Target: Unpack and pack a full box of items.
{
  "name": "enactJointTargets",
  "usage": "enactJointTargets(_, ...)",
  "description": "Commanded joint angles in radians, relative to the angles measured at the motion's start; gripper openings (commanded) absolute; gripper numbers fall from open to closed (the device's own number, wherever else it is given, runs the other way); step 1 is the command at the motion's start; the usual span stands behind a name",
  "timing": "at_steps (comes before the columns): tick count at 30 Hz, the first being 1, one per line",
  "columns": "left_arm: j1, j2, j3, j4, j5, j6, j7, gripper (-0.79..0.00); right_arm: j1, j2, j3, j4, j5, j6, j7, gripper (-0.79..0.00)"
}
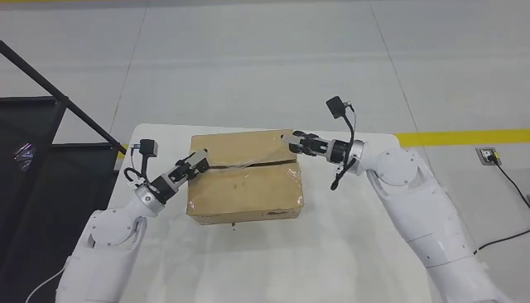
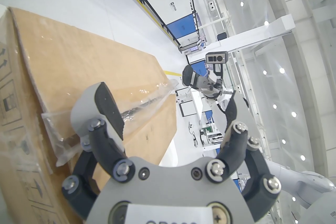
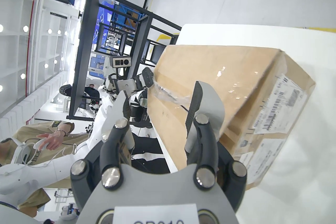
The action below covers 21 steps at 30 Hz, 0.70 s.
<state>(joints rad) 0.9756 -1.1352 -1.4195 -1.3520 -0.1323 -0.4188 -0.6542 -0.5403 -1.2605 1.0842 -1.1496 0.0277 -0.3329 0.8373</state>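
The fingers (image 2: 109, 104) of the left gripper (image 2: 168, 109) are held wide apart, nothing gripped, at the left end of the cardboard box (image 1: 244, 189). The right gripper (image 3: 162, 107) is likewise spread open at the opposite end; contact with the cardboard cannot be judged for certain. The box is seen shut, 1 strip of clear tape (image 1: 248, 164) laid along its top seam, and is set on the white table (image 1: 331, 253).

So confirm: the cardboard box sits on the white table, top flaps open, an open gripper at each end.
Wrong: the top view shows the box with flaps shut, clear tape along their seam. It sits on the white table, with left gripper and right gripper open at its ends.
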Motion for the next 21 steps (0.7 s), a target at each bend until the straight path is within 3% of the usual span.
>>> enactJointTargets(1, -0.005, -0.001, 0.008, 0.002, 0.003, 0.002, 0.004, 0.000, -0.009, -0.002, -0.013, -0.029, -0.009, -0.023, -0.010, -0.148)
enactJointTargets(3, -0.011, -0.003, 0.017, 0.003, 0.002, 0.006, 0.010, 0.000, 0.002, -0.009, -0.039, -0.043, -0.025, -0.026, -0.015, -0.326)
enactJointTargets(14, -0.017, -0.009, 0.063, -0.016, 0.010, 0.013, 0.029, 0.000, 0.164, -0.074, -0.186, 0.090, 0.010, -0.010, -0.025, -0.440)
enactJointTargets(16, -0.018, -0.010, 0.068, -0.019, 0.011, 0.014, 0.030, 0.000, 0.194, -0.087, -0.212, 0.125, -0.001, 0.012, -0.036, -0.477)
enactJointTargets(17, -0.018, -0.011, 0.071, -0.020, 0.010, 0.015, 0.031, 0.000, 0.206, -0.095, -0.228, 0.138, 0.004, 0.020, -0.030, -0.539)
enactJointTargets(21, -0.022, -0.013, 0.082, -0.022, 0.009, 0.017, 0.034, 0.000, 0.257, -0.125, -0.289, 0.211, -0.002, 0.059, 0.003, -0.582)
